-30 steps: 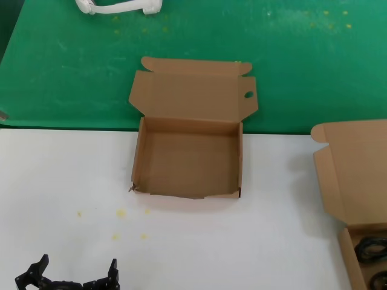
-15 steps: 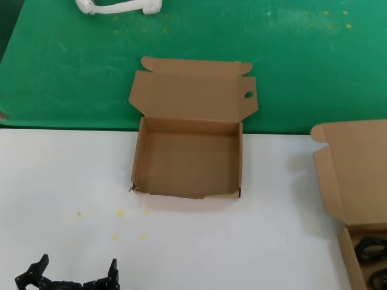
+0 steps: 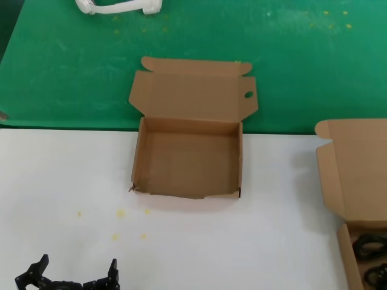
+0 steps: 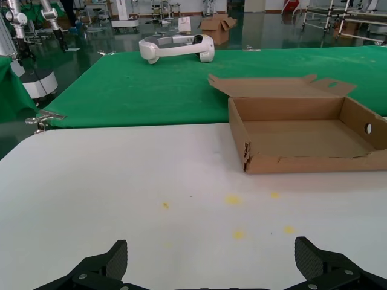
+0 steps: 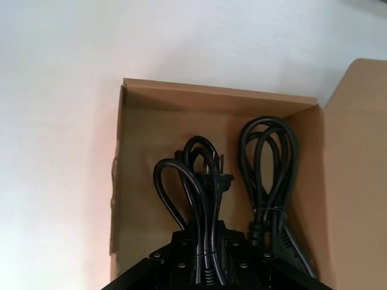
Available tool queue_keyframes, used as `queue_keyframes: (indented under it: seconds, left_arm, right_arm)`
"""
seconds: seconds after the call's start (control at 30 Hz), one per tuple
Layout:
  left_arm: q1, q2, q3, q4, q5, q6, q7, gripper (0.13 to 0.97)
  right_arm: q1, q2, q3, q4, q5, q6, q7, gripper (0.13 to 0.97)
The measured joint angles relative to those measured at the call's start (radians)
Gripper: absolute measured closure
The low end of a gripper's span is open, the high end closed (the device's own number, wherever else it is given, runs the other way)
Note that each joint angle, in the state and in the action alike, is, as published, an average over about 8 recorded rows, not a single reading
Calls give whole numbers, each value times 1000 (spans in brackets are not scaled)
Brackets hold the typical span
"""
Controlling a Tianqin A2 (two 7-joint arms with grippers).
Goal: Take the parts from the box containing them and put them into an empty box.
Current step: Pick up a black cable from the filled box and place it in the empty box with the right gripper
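Presently: right gripper (image 5: 202,266) over the box containing them (image 5: 145,157), right at a coiled cable (image 5: 196,187), jaw state indeterminate. Left gripper (image 3: 72,279) parked, spread wide, holding nothing. Empty box (image 3: 188,160) lies well beyond, lid back for receiving.

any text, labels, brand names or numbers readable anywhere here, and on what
No text can be read in these pictures.
The empty box and the box containing them: plain brown cardboard, no print.
The parts: no markings visible.
A white sign far behind the table: too small to read.
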Motion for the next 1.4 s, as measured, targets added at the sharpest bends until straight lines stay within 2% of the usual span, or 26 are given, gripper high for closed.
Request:
queue_keyframes:
  seconds: [0.3, 0.57, 0.73, 1.03, 1.23, 1.4]
  left_arm:
    - [0, 0, 0, 0, 0, 0, 0, 132]
    - [0, 0, 0, 0, 0, 0, 0, 132]
    - [0, 0, 0, 0, 0, 0, 0, 132]
    - [0, 0, 0, 0, 0, 0, 0, 132]
    - [0, 0, 0, 0, 0, 0, 0, 132]
    - [0, 0, 0, 0, 0, 0, 0, 132]
  right_arm:
    - [-36, 43, 36, 105, -22, 2, 81, 886]
    - [-95, 111, 110, 273, -39, -5, 233, 887]
    - [-59, 102, 136, 357, -67, -22, 319, 887]
    - [137, -91, 52, 390, -132, -60, 339, 887]
    - [236, -251, -33, 344, -147, -51, 275, 888]
    - [310, -384, -101, 252, -148, -24, 190, 888]
